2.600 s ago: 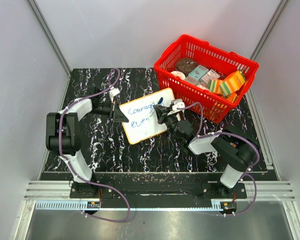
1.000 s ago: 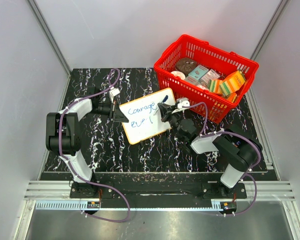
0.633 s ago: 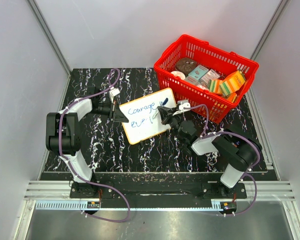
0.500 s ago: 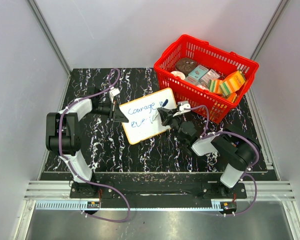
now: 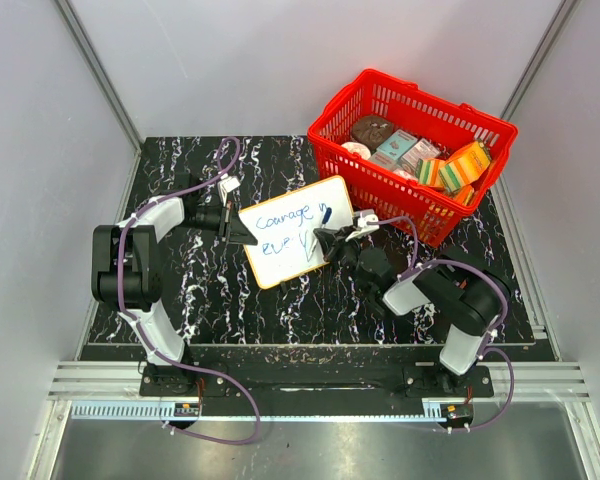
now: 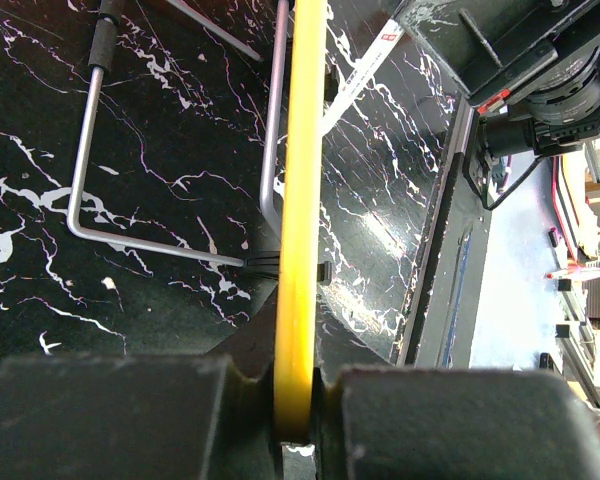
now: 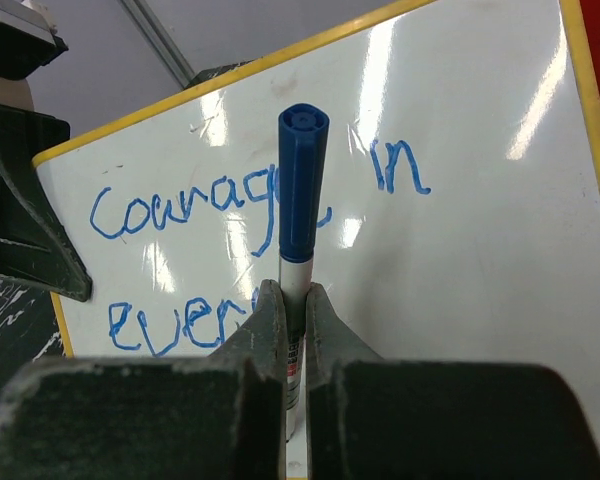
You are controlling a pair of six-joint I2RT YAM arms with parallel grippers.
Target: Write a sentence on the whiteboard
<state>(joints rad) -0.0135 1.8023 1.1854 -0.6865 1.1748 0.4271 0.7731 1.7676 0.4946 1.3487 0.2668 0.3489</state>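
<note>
You face a black marble-patterned bench [image 5: 230,300] veined in white, closed in by plain pale grey walls [image 5: 230,60], with slanting aluminium posts [image 5: 98,75] at the back corners. Along its near edge you have silver aluminium rails [image 5: 90,380] and a dull grey metal sheet [image 5: 310,450]. The light is even, with soft glare on the glossy bench.

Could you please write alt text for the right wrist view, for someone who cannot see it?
The right gripper holds a blue marker in front of the whiteboard, whose sentence reads "Courage in" above a line starting "eve".
</note>
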